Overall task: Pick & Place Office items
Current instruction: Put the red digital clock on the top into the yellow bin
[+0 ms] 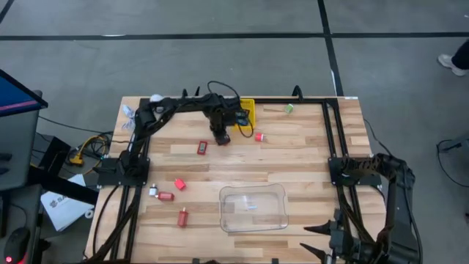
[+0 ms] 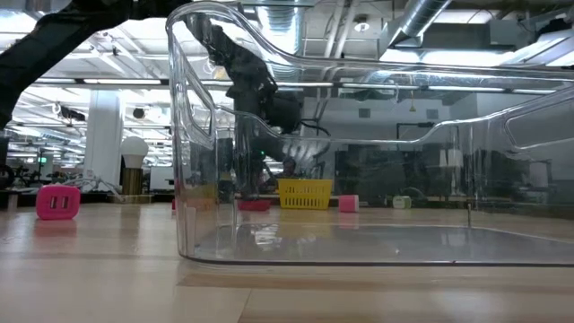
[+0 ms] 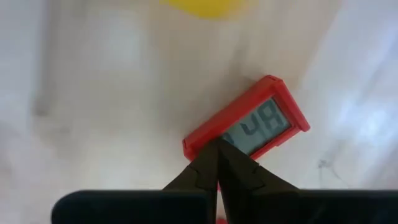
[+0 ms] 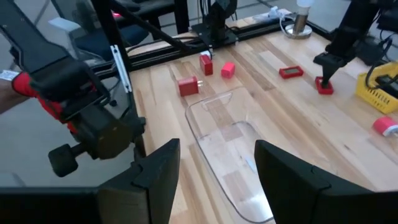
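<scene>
The left gripper (image 3: pixel 217 163) is seen with fingers pressed together, tips holding a red rectangular digital clock (image 3: pixel 249 119) just over the wooden table (image 1: pixel 308 158) beside the yellow basket (image 1: pixel 248 110). The clock's long axis runs diagonally; its digits are partly hidden. The right gripper (image 4: pixel 217 168), jaws apart and empty, hangs near the clear plastic tray (image 1: pixel 253 208).

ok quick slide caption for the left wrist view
Left gripper, fingers shut, holding a red digital timer just over the wooden table.
</scene>
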